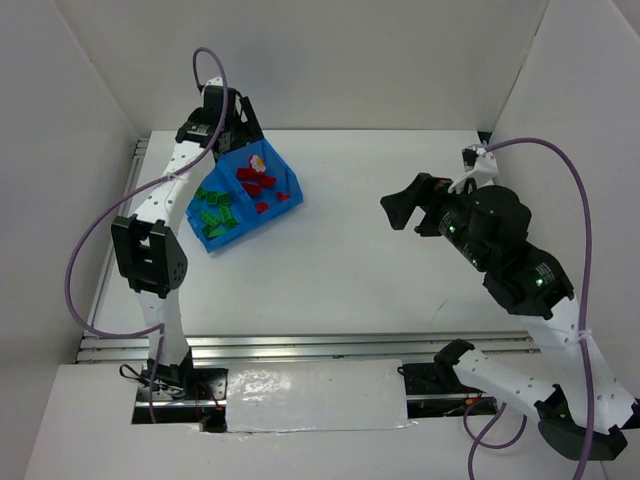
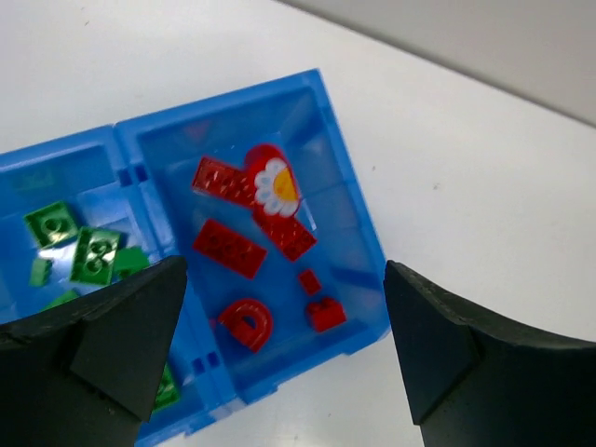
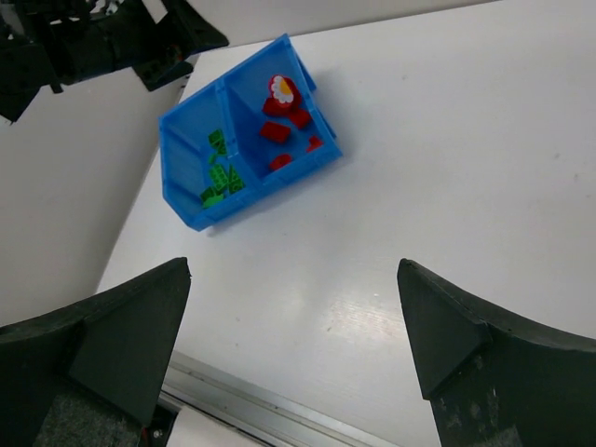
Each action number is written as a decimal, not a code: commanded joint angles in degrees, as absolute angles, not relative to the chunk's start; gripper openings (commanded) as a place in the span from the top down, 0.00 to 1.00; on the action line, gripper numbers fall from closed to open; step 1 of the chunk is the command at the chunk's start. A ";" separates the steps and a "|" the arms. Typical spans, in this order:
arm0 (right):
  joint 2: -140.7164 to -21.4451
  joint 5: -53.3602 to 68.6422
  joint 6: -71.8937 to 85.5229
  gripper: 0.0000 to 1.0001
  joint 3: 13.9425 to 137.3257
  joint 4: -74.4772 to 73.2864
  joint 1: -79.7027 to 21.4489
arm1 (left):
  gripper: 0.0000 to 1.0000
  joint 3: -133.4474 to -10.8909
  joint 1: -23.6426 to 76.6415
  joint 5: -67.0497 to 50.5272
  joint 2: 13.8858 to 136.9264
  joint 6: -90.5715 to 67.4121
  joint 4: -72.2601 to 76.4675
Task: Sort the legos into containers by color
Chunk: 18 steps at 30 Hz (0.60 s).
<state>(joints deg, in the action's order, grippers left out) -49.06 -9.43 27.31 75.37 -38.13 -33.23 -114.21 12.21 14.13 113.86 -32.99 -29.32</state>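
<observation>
1. The jaws of the left gripper [image 2: 284,279] are spread wide with nothing between them. It hangs over the right compartment, which looks like a release pose. The right gripper [image 3: 293,270] is just as wide and empty.
2. The red bricks [image 2: 228,247] lie in the right compartment of the bin [image 2: 223,99], one of them bearing a daisy [image 2: 277,186]. The green bricks [image 2: 93,253] lie in the left compartment.
3. Every brick I can see is in the bin and the colours are unmixed, so the sort looks finished or nearly so.
4. The bin sits askew at the far left of the table [image 1: 400,290], under the left gripper. That is probably why this side serves it.
5. The right gripper hovers over the right of the table, well apart from the bin, probably to keep out of the way.
</observation>
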 commanded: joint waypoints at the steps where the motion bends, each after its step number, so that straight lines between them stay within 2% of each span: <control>1: -50.62 -13.70 25.23 0.00 81.98 -46.92 -33.31 | 0.00 -118.03 12.39 16.60 108.73 -30.68 -37.66; 3: -51.59 -16.07 25.14 0.00 83.84 -51.39 -33.31 | 0.01 -117.16 12.57 18.01 105.04 -29.89 -41.55; 6: -51.16 -18.79 25.22 0.00 86.13 -54.93 -33.31 | 0.00 -108.40 13.01 22.13 96.27 -28.92 -45.43; 10: -48.96 -21.17 25.31 0.00 87.10 -56.16 -32.96 | 0.00 -88.04 13.45 27.06 78.02 -28.56 -43.69; 18: -45.71 -24.78 26.28 0.00 88.41 -60.20 -32.61 | 0.00 -65.77 14.06 33.04 50.76 -32.51 -44.73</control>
<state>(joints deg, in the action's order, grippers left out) -47.22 -21.87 25.93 85.73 -57.54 -32.95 -71.11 13.76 28.67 55.77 -30.63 -44.34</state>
